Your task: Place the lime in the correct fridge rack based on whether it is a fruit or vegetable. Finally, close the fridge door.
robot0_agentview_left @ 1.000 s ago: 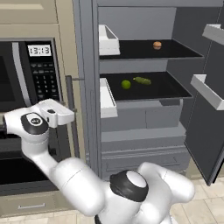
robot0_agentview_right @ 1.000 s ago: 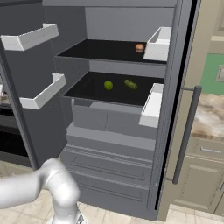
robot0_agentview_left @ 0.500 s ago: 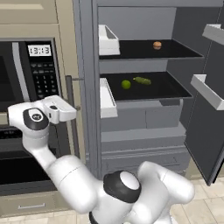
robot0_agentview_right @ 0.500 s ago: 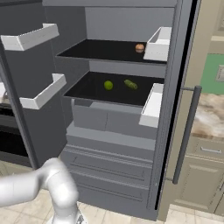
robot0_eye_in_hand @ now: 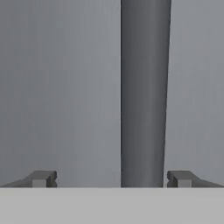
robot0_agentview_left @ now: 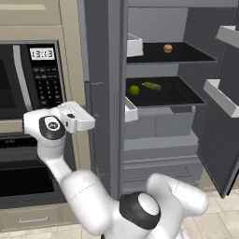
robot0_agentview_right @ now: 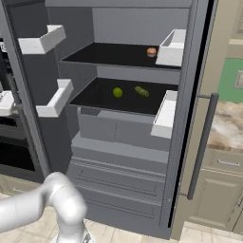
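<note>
Now the claw is open, straddling the upright fridge door handle straight ahead; lime already shelved.

The lime lay on the lower shelf, left of a cucumber; above, a roll.

The gripper is pointing at a flat grey fridge door seen from very close. Its two dark fingertips are sitting at the bottom of the picture, wide apart, with the door handle between them. The darker grey door handle, a straight upright bar, is running from the top edge down to the bottom, lying right of centre and nearer the right-hand fingertip.
</note>
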Robot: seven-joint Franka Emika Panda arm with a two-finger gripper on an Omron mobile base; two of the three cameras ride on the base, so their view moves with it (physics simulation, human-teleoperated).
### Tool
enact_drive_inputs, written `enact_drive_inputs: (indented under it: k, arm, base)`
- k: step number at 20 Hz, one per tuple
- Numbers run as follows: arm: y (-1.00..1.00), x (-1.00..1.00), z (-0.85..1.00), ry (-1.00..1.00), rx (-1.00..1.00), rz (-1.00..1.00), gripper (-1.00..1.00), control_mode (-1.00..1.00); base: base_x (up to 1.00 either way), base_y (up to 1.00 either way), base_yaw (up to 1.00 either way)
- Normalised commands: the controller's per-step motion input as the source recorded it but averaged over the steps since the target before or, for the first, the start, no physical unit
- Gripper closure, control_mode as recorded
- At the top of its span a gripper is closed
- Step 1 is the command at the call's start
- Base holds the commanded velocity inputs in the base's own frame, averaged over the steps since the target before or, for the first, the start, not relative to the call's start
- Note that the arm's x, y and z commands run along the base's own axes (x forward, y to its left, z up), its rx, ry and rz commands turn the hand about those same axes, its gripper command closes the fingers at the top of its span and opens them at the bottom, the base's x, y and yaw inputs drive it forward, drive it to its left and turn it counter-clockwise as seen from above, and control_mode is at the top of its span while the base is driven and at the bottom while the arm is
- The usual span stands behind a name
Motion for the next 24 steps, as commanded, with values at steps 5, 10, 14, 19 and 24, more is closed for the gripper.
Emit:
enact_drive_inputs:
  k: [5,10,14,19,24]
  arm:
    - [-0.77,0.07,0.0,-0.05,0.0,0.0,-1.0,-1.0]
    - [-0.7,0.08,0.0,-0.05,0.0,0.0,-1.0,-1.0]
    - [-0.61,0.21,0.03,-0.04,0.0,0.0,-1.0,-1.0]
    - [-0.52,0.28,0.05,-0.01,0.0,0.0,-1.0,-1.0]
    - [-0.44,0.32,0.06,0.0,0.0,0.0,-1.0,-1.0]
  base:
    - [0.0,0.0,0.0]
    - [0.0,0.0,0.0]
    - [0.0,0.0,0.0]
    - [0.0,0.0,0.0]
    - [0.0,0.0,0.0]
